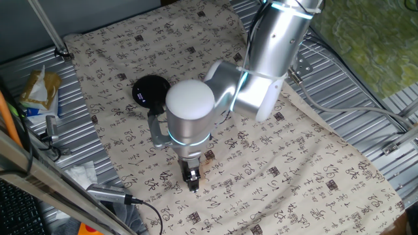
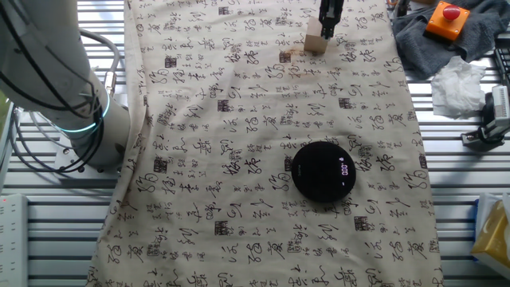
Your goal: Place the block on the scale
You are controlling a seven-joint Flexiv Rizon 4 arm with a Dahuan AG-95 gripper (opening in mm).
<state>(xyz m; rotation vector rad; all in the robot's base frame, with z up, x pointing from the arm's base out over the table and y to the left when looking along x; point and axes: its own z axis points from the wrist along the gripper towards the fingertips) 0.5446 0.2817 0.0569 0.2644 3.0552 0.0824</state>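
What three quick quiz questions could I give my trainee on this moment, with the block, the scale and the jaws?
1. True or false: the block already sits on the scale.
2. Multiple choice: the gripper is (A) over the scale, (B) down at the block, (C) over the orange button box.
3. Fill in: the scale's lit display shows in the ____ fixed view, where the block lies near the top edge.

Key:
1. False; the block rests on the printed cloth, well apart from the scale.
2. B; whether the jaws have closed on it cannot be told.
3. Other.
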